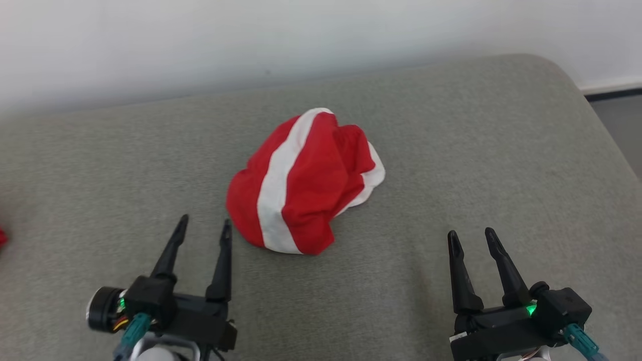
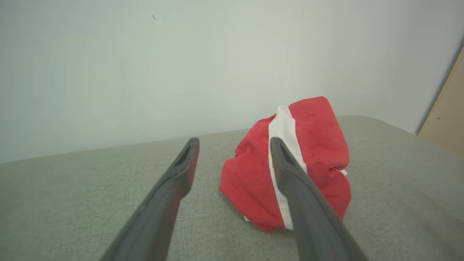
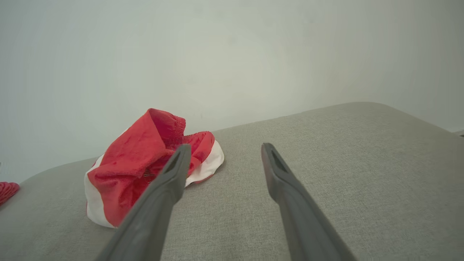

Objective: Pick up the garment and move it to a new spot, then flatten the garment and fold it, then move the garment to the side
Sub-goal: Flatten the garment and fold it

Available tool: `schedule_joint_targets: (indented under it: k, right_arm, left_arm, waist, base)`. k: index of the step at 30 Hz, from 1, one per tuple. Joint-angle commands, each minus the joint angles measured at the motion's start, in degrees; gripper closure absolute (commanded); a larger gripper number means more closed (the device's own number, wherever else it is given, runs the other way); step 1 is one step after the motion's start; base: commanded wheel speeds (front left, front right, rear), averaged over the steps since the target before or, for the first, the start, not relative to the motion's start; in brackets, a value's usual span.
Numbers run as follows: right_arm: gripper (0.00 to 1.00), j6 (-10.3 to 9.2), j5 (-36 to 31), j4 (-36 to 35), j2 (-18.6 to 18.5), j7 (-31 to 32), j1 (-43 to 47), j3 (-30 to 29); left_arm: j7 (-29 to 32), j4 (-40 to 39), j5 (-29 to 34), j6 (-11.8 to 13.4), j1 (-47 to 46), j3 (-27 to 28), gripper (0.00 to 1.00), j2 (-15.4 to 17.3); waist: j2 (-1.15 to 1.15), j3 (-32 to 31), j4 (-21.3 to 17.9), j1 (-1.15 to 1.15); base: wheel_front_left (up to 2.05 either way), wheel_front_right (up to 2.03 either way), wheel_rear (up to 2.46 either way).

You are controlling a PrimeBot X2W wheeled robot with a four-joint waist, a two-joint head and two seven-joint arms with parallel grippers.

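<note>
Garment pick-up is the step in hand, and judging by how things lie it has not yet begun. Nearest the robot, the left claw (image 1: 204, 220) is held level well above the grey cushioned surface (image 1: 100, 165), its two dark fingers spread apart with nothing between them. The right claw (image 1: 471, 232) sits well off to the right, likewise parted and empty. At the left edge, about level with the claw tips, a scrap of something red (image 1: 2, 236) shows; I cannot tell what it is.

Just beyond the left claw and a little to its right lies the garment (image 1: 301, 185). It is a crumpled red heap with a broad white stripe and a white edge on its right side, bunched in the middle of the surface and touching neither claw. The left claw is near its closest hem; the right claw is well apart from it. Farther back the surface runs bare to its rounded far edge, with a pale wall (image 1: 200, 40) behind.

The next move, as I judge it, calls for the left claw to go forward and to the right, come down with fingers open across a raised fold, and close on cloth alone rather than the cushion cover. The heap is soft and layered, so a pinch may catch only one layer and leave the rest trailing.
</note>
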Motion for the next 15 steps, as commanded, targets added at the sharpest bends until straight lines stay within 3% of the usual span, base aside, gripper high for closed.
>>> schedule_joint_targets:
  k: [1, 9, 15]
  right_arm:
    - [0.00, -0.12, 0.4, -0.2, 0.1, 0.0, -0.6, 0.1]
    - [0.00, -0.12, 2.3, -0.3, 0.1, 0.0, -1.6, 0.2]
    - [0.00, -0.12, 2.6, -0.4, 0.1, 0.0, -1.9, 0.0]
  left_arm:
    - [-0.2, 1.2, -0.8, 0.0, -1.5, -1.0, 0.00, 0.5]
    - [-0.2, 10.8, -3.3, 0.0, -6.2, -4.3, 0.00, 1.8]
    - [-0.2, 17.0, -4.3, 0.0, -9.5, -6.7, 0.00, 2.5]
  waist:
    - [0.00, 2.6, -3.3, 0.00]
    - [0.00, 5.2, -7.8, 0.00]
    - [0.00, 5.8, -8.9, 0.00]
  base:
    - [0.00, 0.00, 0.00]
    - [0.00, 0.00, 0.00]
    - [0.00, 0.00, 0.00]
